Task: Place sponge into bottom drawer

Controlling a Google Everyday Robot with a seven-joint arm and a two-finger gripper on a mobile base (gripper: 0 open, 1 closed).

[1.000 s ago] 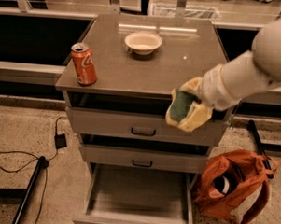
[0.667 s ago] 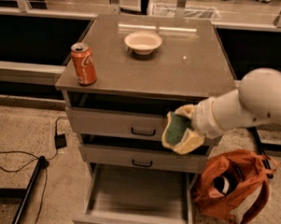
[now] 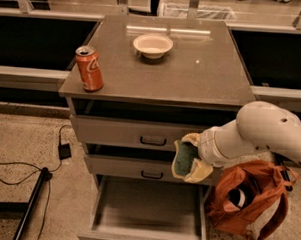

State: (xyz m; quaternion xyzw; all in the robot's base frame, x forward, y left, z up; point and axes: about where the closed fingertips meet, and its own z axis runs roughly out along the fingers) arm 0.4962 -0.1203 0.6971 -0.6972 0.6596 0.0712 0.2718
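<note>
My gripper (image 3: 190,158) is at the end of the white arm that comes in from the right. It is shut on the sponge (image 3: 184,157), pale yellow foam with its dark green face turned toward the camera. It holds the sponge in front of the middle drawer's right end, above the right part of the bottom drawer (image 3: 149,212). That drawer is pulled out, with a bare grey floor.
A red soda can (image 3: 88,68) and a small white bowl (image 3: 153,45) stand on the cabinet top. An orange backpack (image 3: 247,201) sits on the floor right of the cabinet. A black cable and a stand leg (image 3: 32,202) lie on the floor at left.
The gripper with the sponge has moved down and a little left, from in front of the top drawer to in front of the middle drawer.
</note>
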